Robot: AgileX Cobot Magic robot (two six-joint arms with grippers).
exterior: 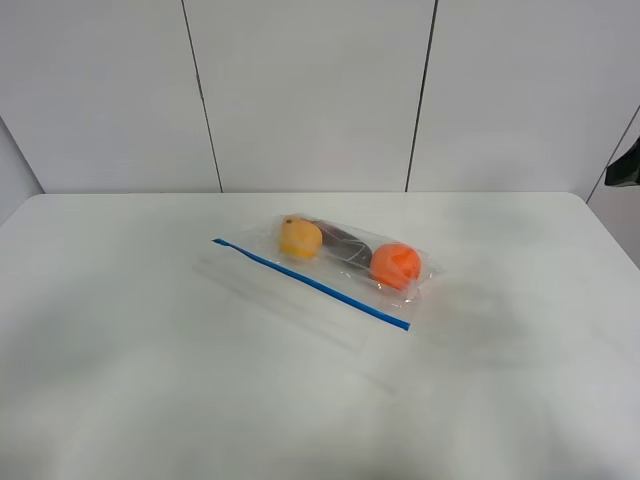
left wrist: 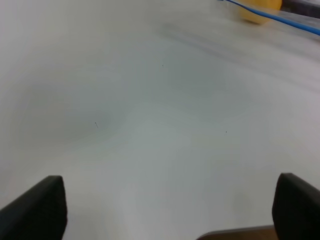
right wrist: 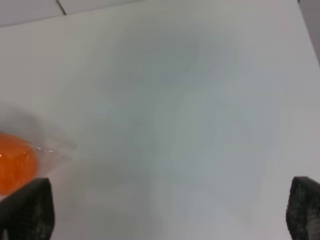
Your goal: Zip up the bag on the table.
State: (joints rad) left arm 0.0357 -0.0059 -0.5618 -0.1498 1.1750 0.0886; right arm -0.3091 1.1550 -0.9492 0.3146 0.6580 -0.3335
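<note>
The bag (exterior: 330,262) is clear plastic and lies flat at the middle of the white table (exterior: 120,340). Its blue zip strip (exterior: 310,283) runs along the near edge. Inside are a yellow fruit (exterior: 300,238), an orange fruit (exterior: 395,265) and a dark purple item (exterior: 343,242). Neither gripper shows in the high view. My left gripper (left wrist: 165,207) is open over bare table, with the yellow fruit (left wrist: 257,10) and zip strip (left wrist: 280,19) far ahead. My right gripper (right wrist: 165,210) is open and empty, with the orange fruit (right wrist: 15,167) in the bag's corner beside one finger.
A white panelled wall (exterior: 310,90) stands behind the table's far edge. A dark object (exterior: 625,165) shows at the right border of the high view. The table's right edge (exterior: 610,230) is straight.
</note>
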